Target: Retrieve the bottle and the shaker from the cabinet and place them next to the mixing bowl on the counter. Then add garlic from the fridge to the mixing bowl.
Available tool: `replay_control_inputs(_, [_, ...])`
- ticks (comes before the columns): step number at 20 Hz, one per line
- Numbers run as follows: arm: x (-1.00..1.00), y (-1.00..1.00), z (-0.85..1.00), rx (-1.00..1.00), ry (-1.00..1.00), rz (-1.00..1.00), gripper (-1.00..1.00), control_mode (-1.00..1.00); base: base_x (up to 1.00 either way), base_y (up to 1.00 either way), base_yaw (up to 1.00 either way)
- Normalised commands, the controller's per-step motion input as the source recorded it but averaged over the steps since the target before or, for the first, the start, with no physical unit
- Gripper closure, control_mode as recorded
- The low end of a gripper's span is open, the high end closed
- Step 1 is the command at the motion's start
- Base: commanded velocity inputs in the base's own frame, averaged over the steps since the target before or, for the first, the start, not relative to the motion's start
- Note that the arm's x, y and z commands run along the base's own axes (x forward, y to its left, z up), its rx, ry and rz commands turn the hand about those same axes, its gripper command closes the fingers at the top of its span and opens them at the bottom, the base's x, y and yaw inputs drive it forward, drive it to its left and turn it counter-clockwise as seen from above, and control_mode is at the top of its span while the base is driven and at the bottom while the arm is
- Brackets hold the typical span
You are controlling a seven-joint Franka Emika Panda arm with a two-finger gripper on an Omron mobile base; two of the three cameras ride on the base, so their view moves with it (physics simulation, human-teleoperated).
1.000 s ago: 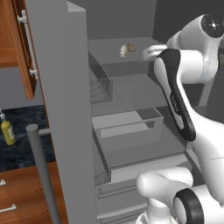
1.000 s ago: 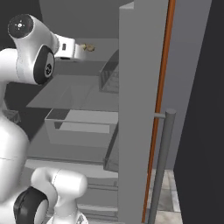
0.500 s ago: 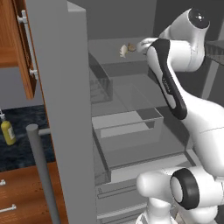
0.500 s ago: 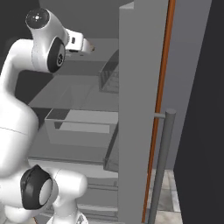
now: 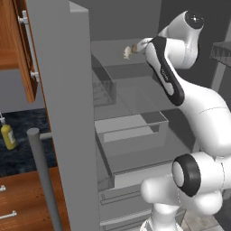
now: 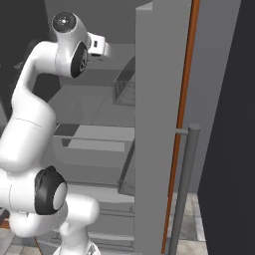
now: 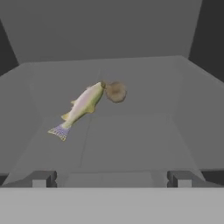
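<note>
On the fridge's top shelf [image 7: 131,144] a small round brownish garlic [image 7: 115,92] lies against the head of a fish [image 7: 83,106]. My gripper [image 7: 111,179] is open, level with the shelf and a little short of both, its two dark fingertips [image 7: 41,178] wide apart and nothing between them. In the left base view the hand [image 5: 140,45] reaches into the upper fridge, just right of the garlic and fish [image 5: 128,52]. A yellow bottle [image 5: 7,136] stands on the dark counter at far left.
The grey fridge door [image 5: 67,113] stands open on the left with its bar handle [image 5: 43,180]. Clear drawers [image 5: 131,131] stick out below the shelf. A wooden cabinet door [image 5: 18,45] hangs open at upper left. The fridge walls [image 7: 192,109] close in the shelf.
The arm's elbow has swung upward and the hand has slid left along the top shelf, closer to the garlic and fish. The jaws have stayed open.
</note>
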Motion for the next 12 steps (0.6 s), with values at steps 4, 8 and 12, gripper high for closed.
replay_control_inputs(4, [0.42, 0.0, 0.0, 0.0, 0.0, 0.12, -1.0, -1.0, 0.0, 0.0, 0.0])
replay_control_inputs(8, [0.55, 0.0, -0.02, 0.0, 0.0, 0.09, -1.0, -1.0, 0.0, 0.0, 0.0])
replay_control_inputs(12, [0.57, 0.0, -0.01, 0.0, 0.0, 0.07, -1.0, -1.0, 0.0, 0.0, 0.0])
